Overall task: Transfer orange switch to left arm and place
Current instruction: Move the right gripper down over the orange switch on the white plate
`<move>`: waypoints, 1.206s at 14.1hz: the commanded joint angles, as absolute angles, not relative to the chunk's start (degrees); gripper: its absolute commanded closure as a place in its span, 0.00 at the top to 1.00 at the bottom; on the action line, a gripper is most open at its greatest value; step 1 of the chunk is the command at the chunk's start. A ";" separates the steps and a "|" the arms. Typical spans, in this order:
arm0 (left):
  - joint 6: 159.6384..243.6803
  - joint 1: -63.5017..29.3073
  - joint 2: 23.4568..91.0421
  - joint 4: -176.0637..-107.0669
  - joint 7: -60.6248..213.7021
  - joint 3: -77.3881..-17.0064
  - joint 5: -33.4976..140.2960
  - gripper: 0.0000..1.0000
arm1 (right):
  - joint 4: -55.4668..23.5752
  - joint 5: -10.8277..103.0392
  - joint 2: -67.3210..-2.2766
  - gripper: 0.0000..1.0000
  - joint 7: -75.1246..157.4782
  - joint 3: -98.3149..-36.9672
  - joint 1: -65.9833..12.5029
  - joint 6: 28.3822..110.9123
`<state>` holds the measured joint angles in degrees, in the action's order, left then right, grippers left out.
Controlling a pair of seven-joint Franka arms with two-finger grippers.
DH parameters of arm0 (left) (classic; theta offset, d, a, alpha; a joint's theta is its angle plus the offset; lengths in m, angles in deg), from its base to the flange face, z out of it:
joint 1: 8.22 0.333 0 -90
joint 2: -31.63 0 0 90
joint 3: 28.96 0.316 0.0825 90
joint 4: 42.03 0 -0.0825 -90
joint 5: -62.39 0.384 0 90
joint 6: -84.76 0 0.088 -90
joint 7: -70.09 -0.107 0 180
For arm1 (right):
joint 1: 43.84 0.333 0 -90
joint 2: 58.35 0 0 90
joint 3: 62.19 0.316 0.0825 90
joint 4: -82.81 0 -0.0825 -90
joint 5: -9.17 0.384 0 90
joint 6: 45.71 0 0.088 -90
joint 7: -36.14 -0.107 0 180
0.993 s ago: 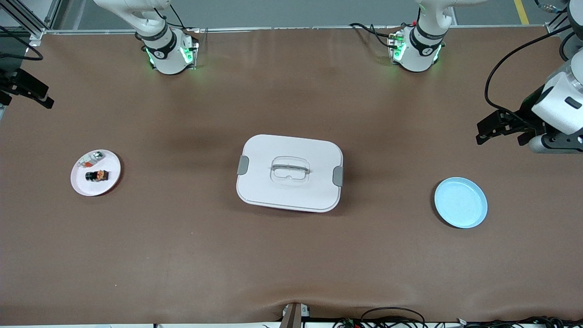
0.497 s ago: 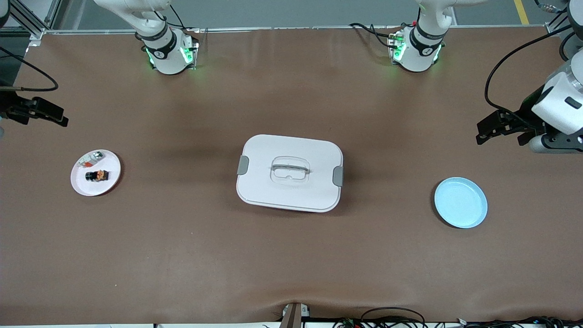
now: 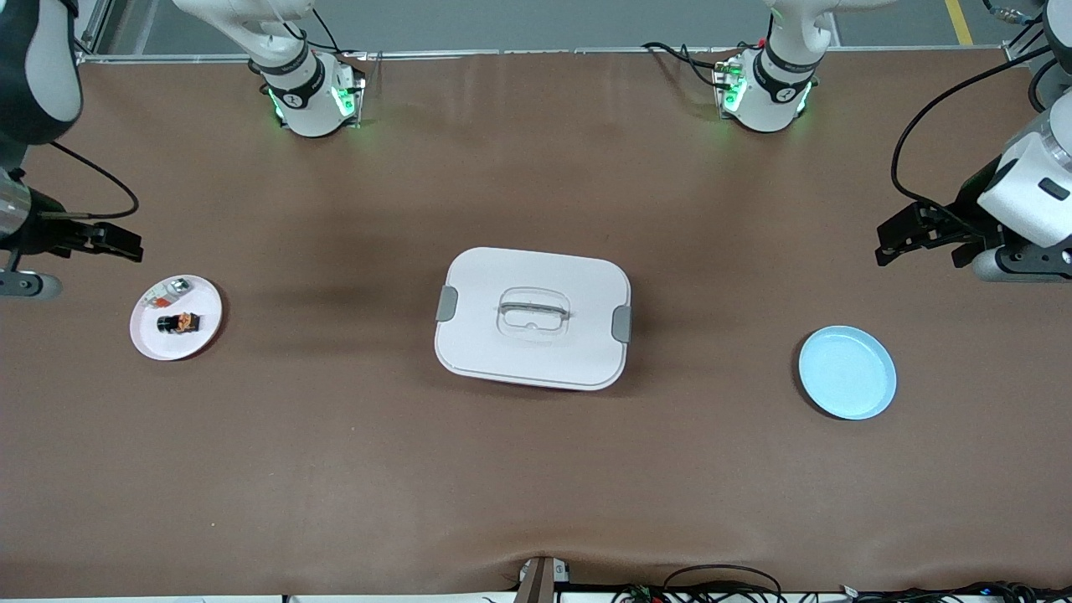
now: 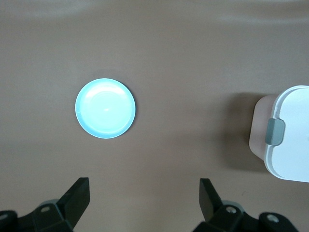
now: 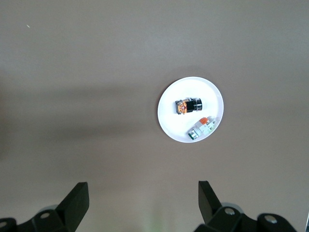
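Over by the white plate [image 3: 176,317] holding the orange switch [image 3: 178,322], right claw [image 3: 117,243] has swung closer, wide open and empty, while left claw [image 3: 900,239] waits open too.

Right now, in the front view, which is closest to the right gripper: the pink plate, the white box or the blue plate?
From the right gripper, open:
1. Pink plate, just beside it, holding the orange switch.
2. White box, mid-table.
3. Blue plate, at the left arm's end.

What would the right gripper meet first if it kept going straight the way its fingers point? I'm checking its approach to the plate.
Bare table, most likely: the open right gripper points down beside the white plate, not over the orange switch. Depth is unclear.
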<state>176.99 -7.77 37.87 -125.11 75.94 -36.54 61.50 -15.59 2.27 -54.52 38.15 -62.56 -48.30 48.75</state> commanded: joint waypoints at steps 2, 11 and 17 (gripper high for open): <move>176.17 -7.61 37.25 -125.00 75.36 -36.52 61.33 1.00 | -24.39 1.44 -55.54 1.00 42.82 -62.02 -52.62 57.36; 173.18 -7.61 37.17 -126.31 73.61 -36.61 62.13 1.00 | -29.78 -1.20 -43.87 1.00 51.35 -62.02 -58.42 75.73; 173.26 -6.82 36.73 -127.55 73.60 -36.52 62.83 1.00 | -29.95 -1.55 -36.91 1.00 51.97 -62.02 -60.71 82.60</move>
